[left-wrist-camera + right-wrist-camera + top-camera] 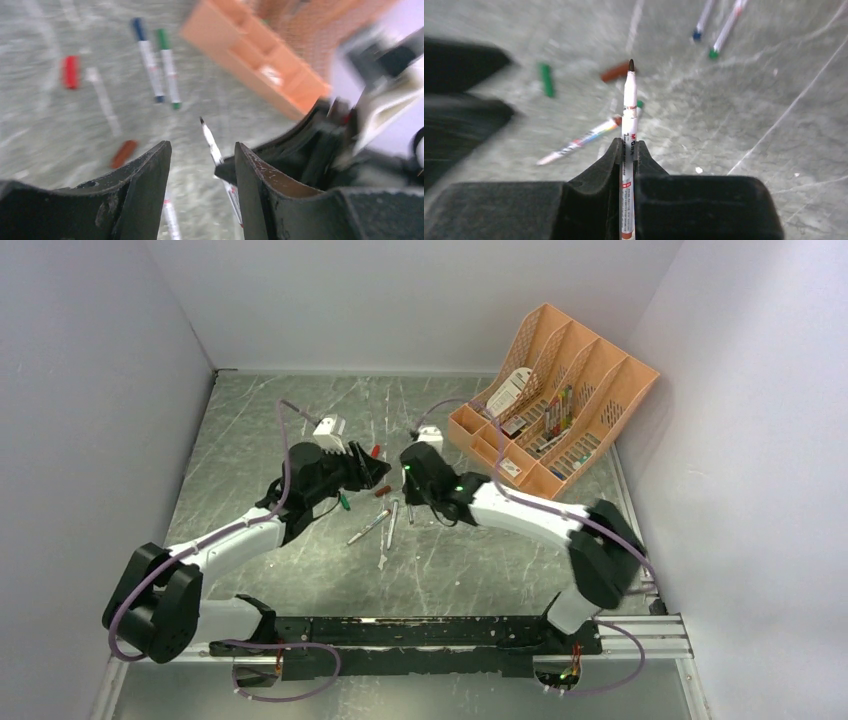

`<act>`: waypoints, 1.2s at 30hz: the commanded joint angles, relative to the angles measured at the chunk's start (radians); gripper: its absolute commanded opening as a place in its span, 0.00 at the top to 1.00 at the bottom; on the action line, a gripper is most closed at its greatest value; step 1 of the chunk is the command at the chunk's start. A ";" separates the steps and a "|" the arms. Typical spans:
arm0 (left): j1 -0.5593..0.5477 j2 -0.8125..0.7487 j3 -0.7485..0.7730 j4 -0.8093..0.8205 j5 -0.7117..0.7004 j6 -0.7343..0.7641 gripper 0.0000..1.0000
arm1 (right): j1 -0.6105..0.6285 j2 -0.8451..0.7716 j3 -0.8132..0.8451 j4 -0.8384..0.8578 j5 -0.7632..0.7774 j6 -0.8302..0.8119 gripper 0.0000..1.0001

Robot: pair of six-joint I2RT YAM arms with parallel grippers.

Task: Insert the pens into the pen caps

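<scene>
The right jaws were pressed together on a pen (629, 107). They pinched its barrel so that the dark tip stood out ahead of them with no cap on it. In the top view the right arm (520, 510) held this pen above the middle of the counter (250, 430), facing the left arm (240, 530) with a small gap between them. The left jaws were spread and held nothing. In the left wrist view the pinched pen showed through their gap, and as far as the blur allowed it touched neither finger.

The caps lay loose on the counter. A brown cap (616, 72) lay just past the pen's tip in the right wrist view, with a green cap (545, 79) off to its left. A red cap (71, 71) lay apart from both, beside a pale streak in the counter.

A blue-ended pen (147, 57) and a green-ended pen (168, 67) lay side by side, nearly parallel. One more pen (579, 141) lay slantwise on the counter beneath the held one.

An orange organiser (555, 405) stood at the far right corner, well apart from the caps.
</scene>
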 commanded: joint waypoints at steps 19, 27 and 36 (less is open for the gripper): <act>-0.043 0.094 -0.070 1.069 0.632 -0.330 0.37 | -0.084 -0.619 -0.302 0.714 -0.280 -0.133 1.00; -0.071 0.142 -0.006 1.020 0.619 -0.293 0.41 | -0.085 -0.622 -0.307 0.711 -0.288 -0.128 1.00; -0.110 0.212 0.075 1.009 0.628 -0.306 0.93 | -0.084 -0.628 -0.298 0.706 -0.294 -0.134 1.00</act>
